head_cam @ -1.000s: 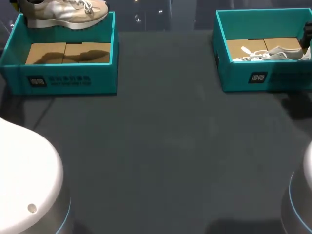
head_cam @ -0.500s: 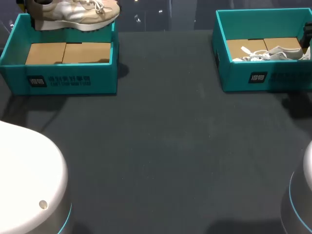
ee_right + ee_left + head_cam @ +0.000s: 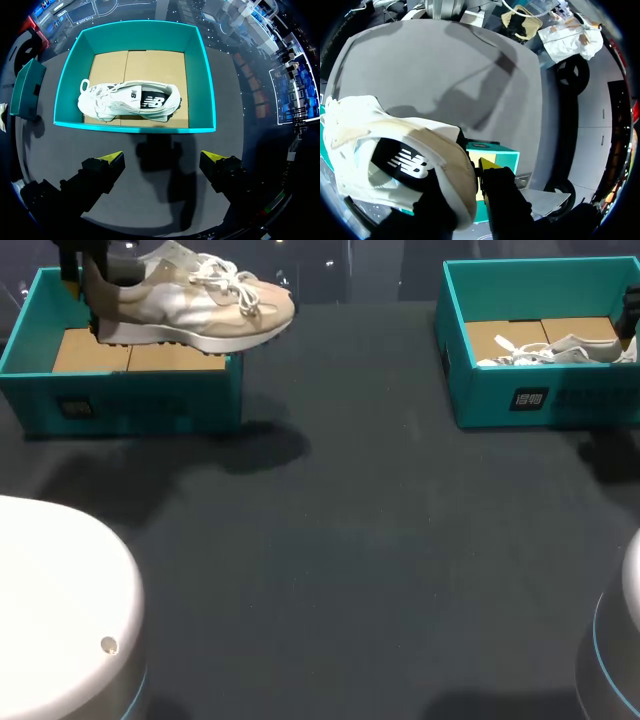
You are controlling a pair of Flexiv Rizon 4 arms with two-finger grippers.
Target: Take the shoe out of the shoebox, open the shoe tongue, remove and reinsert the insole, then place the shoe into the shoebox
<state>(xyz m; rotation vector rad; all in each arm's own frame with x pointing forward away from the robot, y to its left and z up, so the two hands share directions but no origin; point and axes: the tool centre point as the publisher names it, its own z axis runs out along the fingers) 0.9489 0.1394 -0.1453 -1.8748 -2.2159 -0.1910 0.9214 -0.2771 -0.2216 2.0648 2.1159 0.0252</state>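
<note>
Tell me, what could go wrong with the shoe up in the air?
The left gripper holds the shoe only by its heel, so the long toe end, sticking out past the shoebox over the table, might droop or slip out. Its loose laces could also snag when it lands.

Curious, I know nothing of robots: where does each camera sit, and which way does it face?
Head view: above and behind, looking down on the table; both arm bases show.
Left wrist view: on the left wrist, facing the beige shoe held by the left fingers.
Right wrist view: on the right wrist, above the white shoe; right fingers open.
Shared: head and left wrist show the beige shoe.
</note>
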